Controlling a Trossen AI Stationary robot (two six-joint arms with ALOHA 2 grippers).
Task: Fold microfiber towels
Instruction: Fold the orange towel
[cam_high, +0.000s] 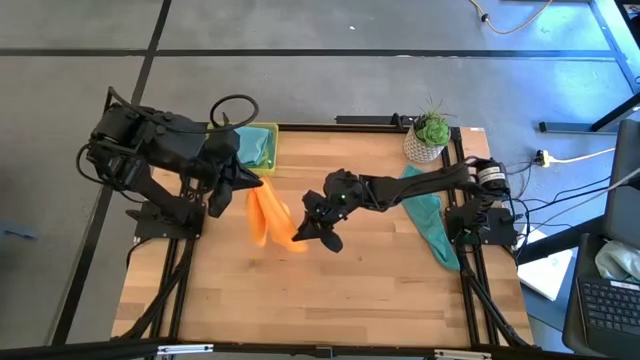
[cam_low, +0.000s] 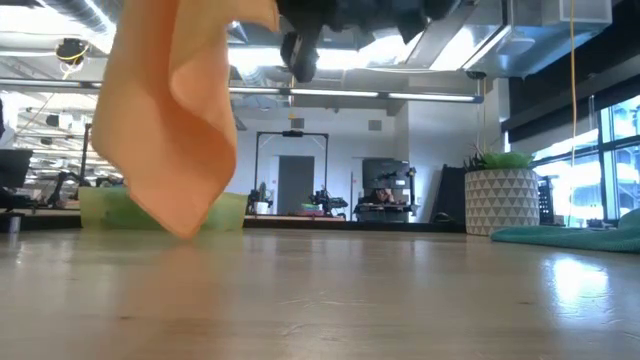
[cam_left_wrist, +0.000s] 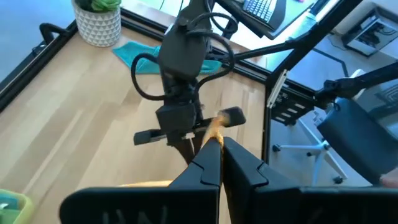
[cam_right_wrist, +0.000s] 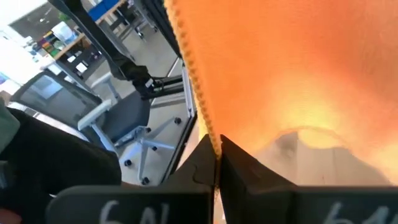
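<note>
We found the orange towel hanging limp above the desk, the left gripper and right gripper each clamped on an edge; light, soft and floppy, it seemed best held by its corners.

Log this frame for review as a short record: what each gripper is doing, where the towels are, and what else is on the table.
held item: soft orange microfiber towel, hanging between the arms, lifted above the wooden table
left gripper: shut on one edge of the orange towel
right gripper: shut on its opposite edge
waiting towel: teal microfiber towel, lying at the table's right edge
tray: yellow-green plastic tray at the back left, teal-blue cloth inside
other: potted plant in white pot, back right corner
</note>
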